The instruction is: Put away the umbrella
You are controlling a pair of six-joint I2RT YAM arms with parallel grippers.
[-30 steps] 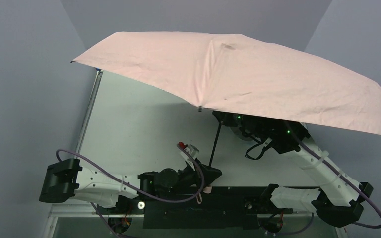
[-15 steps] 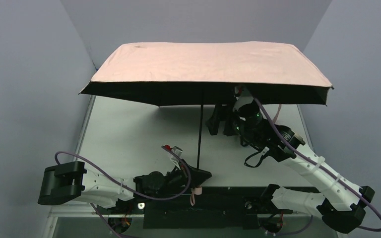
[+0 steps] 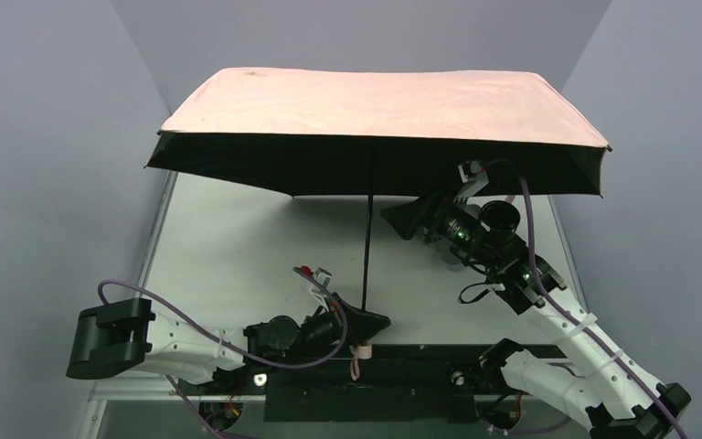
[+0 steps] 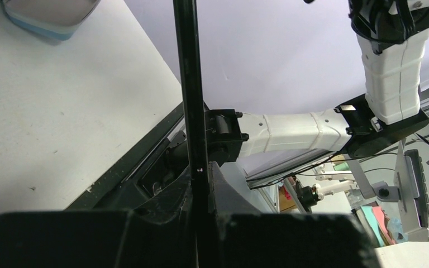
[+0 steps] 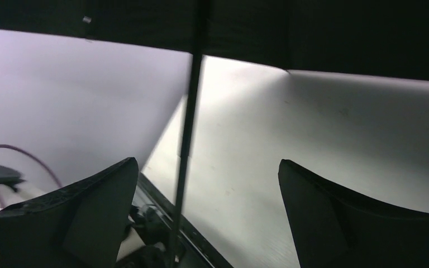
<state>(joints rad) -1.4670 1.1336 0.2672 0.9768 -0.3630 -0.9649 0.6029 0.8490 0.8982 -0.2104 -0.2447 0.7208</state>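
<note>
The umbrella stands open and upright over the table, its pale pink canopy (image 3: pixel 375 105) spread wide with the black underside showing. Its thin black shaft (image 3: pixel 368 247) runs down to my left gripper (image 3: pixel 364 320), which is shut on the shaft just above the small pink handle and strap (image 3: pixel 358 352). In the left wrist view the shaft (image 4: pixel 192 111) is pinched between the jaws of that gripper (image 4: pixel 201 190). My right gripper (image 3: pixel 402 218) hangs open under the canopy, right of the shaft and apart from it. From the right wrist, the shaft (image 5: pixel 187 139) passes ahead of the open gripper (image 5: pixel 204 164).
A light blue oblong case (image 4: pixel 44 22) lies on the white table (image 3: pixel 238 247), beyond the shaft. Grey walls close in on the left, back and right. The canopy's underside (image 5: pixel 313 33) hangs low over the right arm. A black rail (image 3: pixel 420 361) runs along the near edge.
The canopy swung from tilted toward the camera to level, and the shaft now stands upright. My right gripper opened. My left gripper kept its hold.
</note>
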